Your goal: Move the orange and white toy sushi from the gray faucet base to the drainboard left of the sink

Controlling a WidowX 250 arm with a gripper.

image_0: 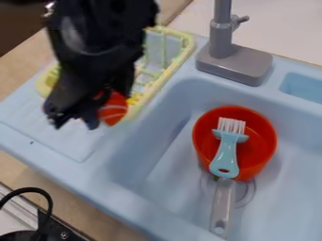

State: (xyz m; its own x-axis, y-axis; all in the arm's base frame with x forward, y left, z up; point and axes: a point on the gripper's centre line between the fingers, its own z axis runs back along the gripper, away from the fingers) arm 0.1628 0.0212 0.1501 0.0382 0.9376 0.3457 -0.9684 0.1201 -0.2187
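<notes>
The black gripper (76, 110) hangs at the upper left, over the sink's left ledge and in front of the drying rack. An orange-red object with pale stripes (114, 112) shows right beside the gripper's lower right side, partly covered by it; whether it is held or lies behind, I cannot tell. The yellow-green drying rack (165, 77) is partly hidden by the arm. In the light blue sink (170, 186) stands an orange-red bowl (261, 153), with a light blue brush (226, 156) with white bristles lying across it.
A grey faucet (234, 63) rises from the sink's back edge. A grey handle (222, 204) lies below the bowl, near the drain (247, 194). At the lower left, a black cable (35, 190) and dark equipment stand beside the wooden counter (75, 200).
</notes>
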